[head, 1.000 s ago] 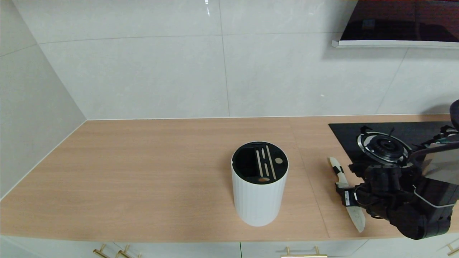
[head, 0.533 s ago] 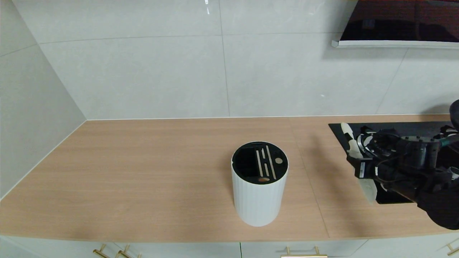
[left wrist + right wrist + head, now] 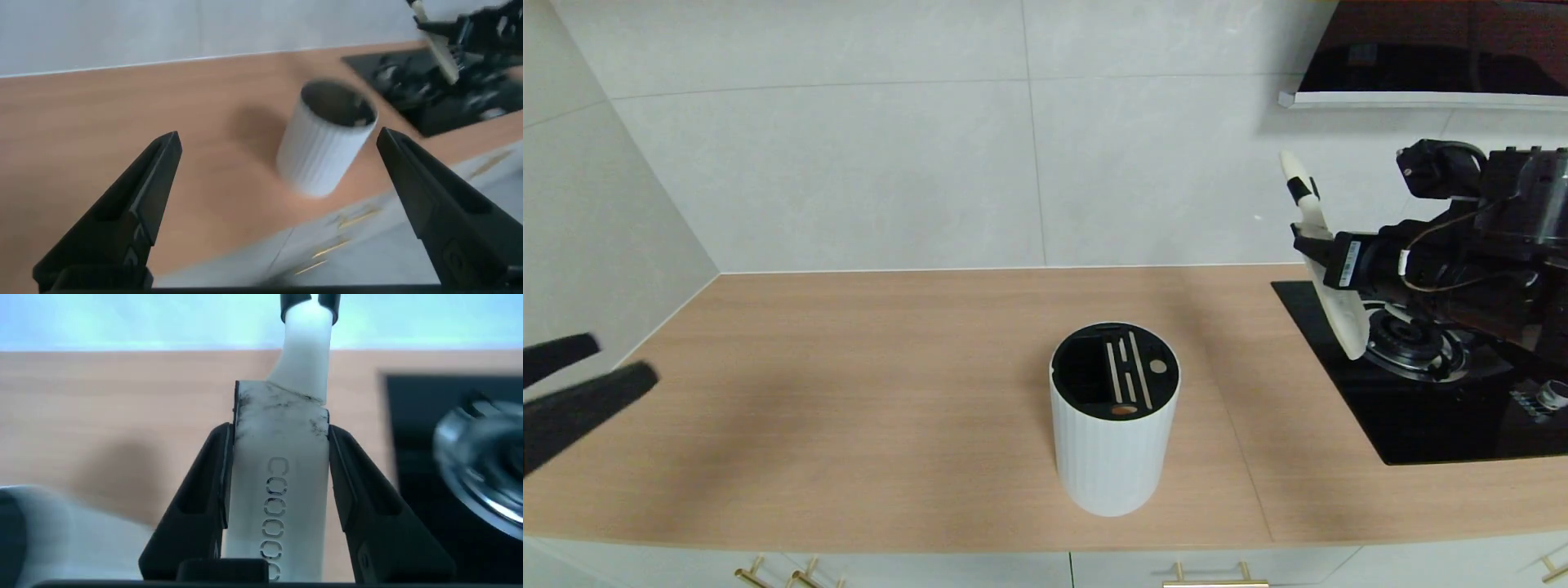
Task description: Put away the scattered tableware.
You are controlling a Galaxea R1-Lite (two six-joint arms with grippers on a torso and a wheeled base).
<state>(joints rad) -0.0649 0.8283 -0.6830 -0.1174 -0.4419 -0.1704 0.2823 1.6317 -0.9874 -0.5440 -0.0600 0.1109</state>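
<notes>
Head view: one white ribbed knife holder (image 3: 1113, 441) with a slotted black top stands upright near the front edge of the wooden countertop (image 3: 849, 367). Bare wood lies all round it, with a wide stretch to its left. One white knife (image 3: 1346, 318) hangs in the air above the left edge of the black hob (image 3: 1413, 425), handle up and blade tip down, slightly tilted, well apart from the knife holder. The right gripper (image 3: 1319, 245) comes in level from the right, its jaws pinching the knife around mid-length. The left gripper (image 3: 614, 363) pokes in at the far left edge, its two fingers spread around nothing.

Left wrist view: the left gripper (image 3: 278, 137) points across the countertop toward the knife holder (image 3: 323, 143), fingers wide apart. The knife (image 3: 445, 61) is beyond, over the hob.

Right wrist view: the right gripper (image 3: 282, 469) presses both fingers against the knife (image 3: 306, 351), with the countertop and one burner (image 3: 482, 465) below.
</notes>
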